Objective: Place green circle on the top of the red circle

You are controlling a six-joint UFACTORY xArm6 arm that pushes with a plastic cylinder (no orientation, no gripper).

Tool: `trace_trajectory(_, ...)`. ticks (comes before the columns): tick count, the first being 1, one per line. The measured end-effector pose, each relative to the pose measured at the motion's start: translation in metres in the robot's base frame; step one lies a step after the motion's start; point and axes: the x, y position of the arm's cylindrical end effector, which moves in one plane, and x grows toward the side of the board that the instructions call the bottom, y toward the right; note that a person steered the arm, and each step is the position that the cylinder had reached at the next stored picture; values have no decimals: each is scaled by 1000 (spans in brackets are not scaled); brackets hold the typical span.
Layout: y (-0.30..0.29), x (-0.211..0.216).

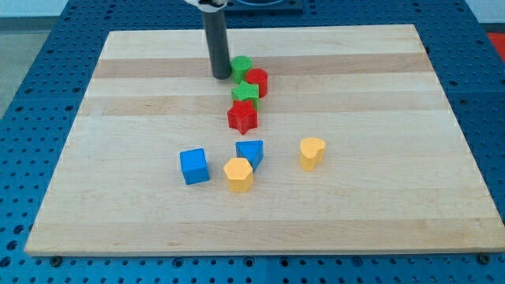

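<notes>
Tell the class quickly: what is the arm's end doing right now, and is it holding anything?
My tip: a plain rod, holding nothing; it sits at the left side of the green circle, beside the red circle.

The counter (379,197) is pale wood with a smooth, matt finish, its grain running in long bands across the frame. Around it lies a blue perforated surface (31,47) (metal or plastic, I cannot tell). My rod is dark and smooth with a faint sheen, down to my tip (220,76). The blocks all look like painted, softly matt solids: green circle (240,66), red circle (257,81), blue cube (194,166) and yellow block (238,174).
</notes>
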Motion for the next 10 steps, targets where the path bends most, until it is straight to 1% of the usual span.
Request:
trace_trajectory(3, 14, -11)
trace_trajectory(6, 22, -47)
trace_trajectory(7, 31, -49)
trace_trajectory(8, 56, -49)
trace_trajectory(10, 68, -49)
